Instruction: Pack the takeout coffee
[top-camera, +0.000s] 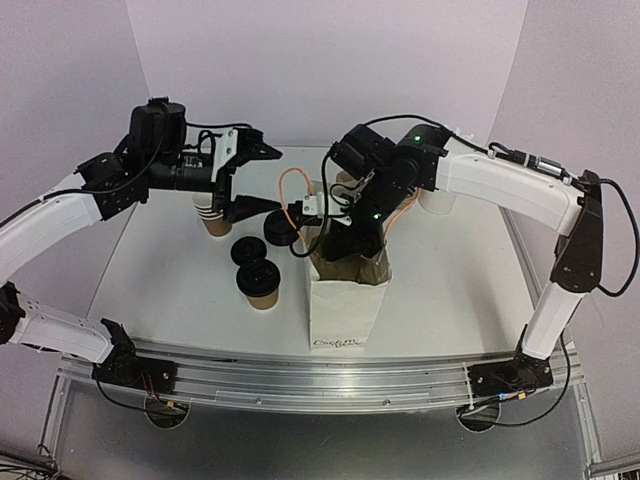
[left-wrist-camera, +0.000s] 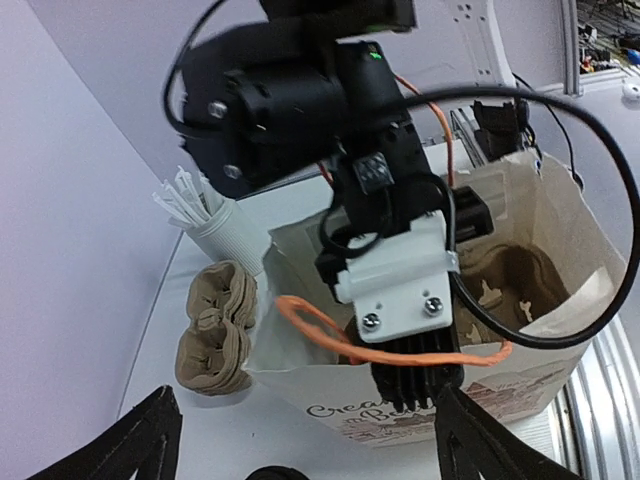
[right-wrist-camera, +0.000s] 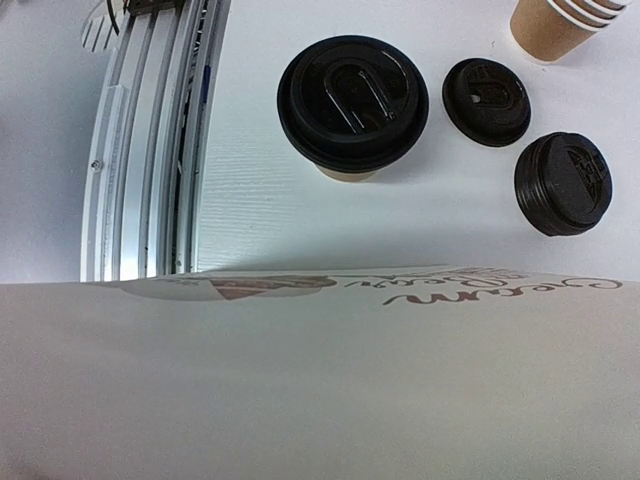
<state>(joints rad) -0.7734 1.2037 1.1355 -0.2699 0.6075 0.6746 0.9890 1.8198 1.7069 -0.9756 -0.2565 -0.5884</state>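
Two grippers, two different states. My left gripper (top-camera: 255, 180) stands wide open with nothing in it, hovering above the table (top-camera: 150, 260) near the stack of lidless cups (top-camera: 212, 215). My right gripper (left-wrist-camera: 415, 380) is closed tight, pinched, as far as I can judge, on the rim of the paper bag (top-camera: 345, 310), which stands upright. The takeout coffee (top-camera: 263, 285) sits lidded on the table just left of the bag, untouched, with the black lids (top-camera: 250, 252) beside it.

If my right pinch drags on the rim, the bag may tip or fold its mouth shut. My left gripper must reach down among the lids and the cup stack; its wide jaws could knock them, or crush the paper cup and pop its lid.

The left wrist view looks into the bag, where a pulp tray (left-wrist-camera: 520, 280) lies. Only the right wrist view shows the coffee's lid squarely from above, yet none of my fingers. From the top, my right arm covers part of the bag's mouth.
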